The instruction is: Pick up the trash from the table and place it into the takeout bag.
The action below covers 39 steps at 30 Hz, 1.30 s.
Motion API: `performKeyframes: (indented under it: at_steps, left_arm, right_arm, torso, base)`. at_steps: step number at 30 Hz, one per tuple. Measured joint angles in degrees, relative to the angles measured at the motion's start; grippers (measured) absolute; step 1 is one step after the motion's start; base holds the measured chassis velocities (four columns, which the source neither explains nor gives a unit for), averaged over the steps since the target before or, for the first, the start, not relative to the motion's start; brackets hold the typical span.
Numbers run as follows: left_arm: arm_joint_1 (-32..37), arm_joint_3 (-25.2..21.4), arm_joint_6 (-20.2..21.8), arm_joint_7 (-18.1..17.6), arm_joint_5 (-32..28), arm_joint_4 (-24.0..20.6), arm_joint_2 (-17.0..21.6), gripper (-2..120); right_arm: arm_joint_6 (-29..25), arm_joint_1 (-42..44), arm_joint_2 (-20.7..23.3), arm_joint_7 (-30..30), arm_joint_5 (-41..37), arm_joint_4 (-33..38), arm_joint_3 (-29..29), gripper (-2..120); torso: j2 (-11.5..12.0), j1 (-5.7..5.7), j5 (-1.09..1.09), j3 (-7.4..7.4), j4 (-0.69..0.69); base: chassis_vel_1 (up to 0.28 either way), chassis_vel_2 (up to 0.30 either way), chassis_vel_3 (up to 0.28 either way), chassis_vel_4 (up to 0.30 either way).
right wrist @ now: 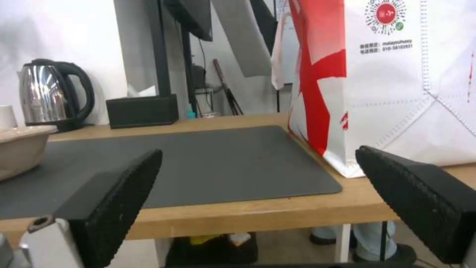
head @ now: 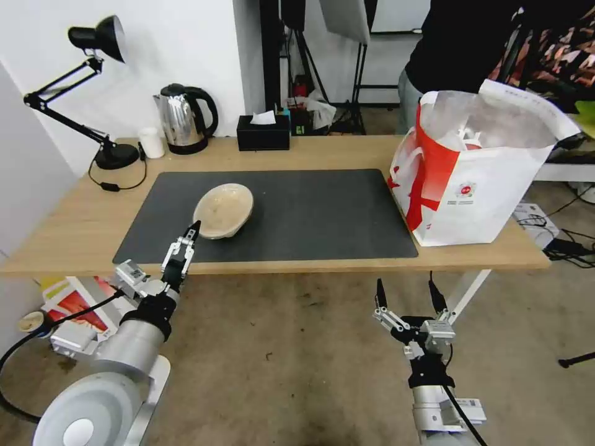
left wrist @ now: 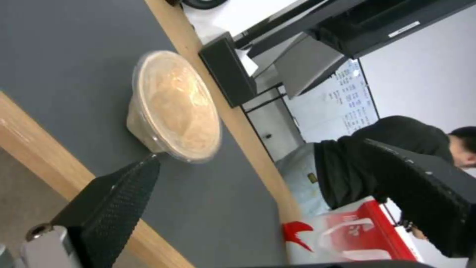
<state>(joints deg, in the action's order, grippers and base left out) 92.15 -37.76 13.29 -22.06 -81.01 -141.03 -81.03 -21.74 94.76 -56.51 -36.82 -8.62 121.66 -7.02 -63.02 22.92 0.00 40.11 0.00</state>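
The shallow beige bowl (head: 224, 210) is the one piece of trash on the dark grey mat (head: 322, 210), lying toward the mat's nine o'clock side, flat on the table (head: 347, 152). The takeout bag (head: 477, 179) stands at three o'clock of it, well apart, mouth open with white and red items inside, so most of the job looks done. The left gripper (head: 189, 238), jaws open, is at the bowl's near rim. The right gripper (head: 406, 294) hangs below the table edge, jaws open, holding nothing.

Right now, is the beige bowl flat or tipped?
Flat. The bowl rests on the mat with its rim level, mouth facing up, and the left pincer at that rim.
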Motion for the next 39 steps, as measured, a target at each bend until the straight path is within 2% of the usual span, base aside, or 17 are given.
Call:
performKeyframes:
  at_steps: [9, 17, 20, 28, 39]
  left_arm:
    - [-1.5, -1.0, 0.2, -1.6, 0.6, 1.1, 1.9, 100]
    - [-4.0, -3.5, 2.7, -6.6, -3.9, 1.6, 4.6, 100]
    - [-5.1, -5.7, 4.5, -9.5, -9.3, 2.2, 6.5, 100]
    - [-7.2, -8.2, 6.1, -10.9, -15.3, 3.4, 8.3, 100]
    - [-8.9, -10.4, 7.2, -11.9, -16.7, 5.3, 9.6, 100]
  right_arm:
    - [0.0, 0.0, 0.0, 0.0, 0.0, 0.0, 0.0, 100]
    - [0.0, 0.0, 0.0, 0.0, 0.0, 0.0, 0.0, 100]
    - [0.0, 0.0, 0.0, 0.0, 0.0, 0.0, 0.0, 100]
    - [0.0, 0.0, 0.0, 0.0, 0.0, 0.0, 0.0, 100]
    - [0.0, 0.0, 0.0, 0.0, 0.0, 0.0, 0.0, 100]
  torso:
    - [0.0, 0.00, 0.00, 0.00, 0.00]
    - [0.0, 0.00, 0.00, 0.00, 0.00]
    - [0.0, 0.00, 0.00, 0.00, 0.01]
    - [0.0, 0.00, 0.00, 0.00, 0.00]
    - [0.0, 0.00, 0.00, 0.00, 0.00]
  base:
    - [0.000, 0.000, 0.000, 0.000]
    - [0.000, 0.000, 0.000, 0.000]
    - [0.000, 0.000, 0.000, 0.000]
    - [0.000, 0.000, 0.000, 0.000]
    - [0.000, 0.000, 0.000, 0.000]
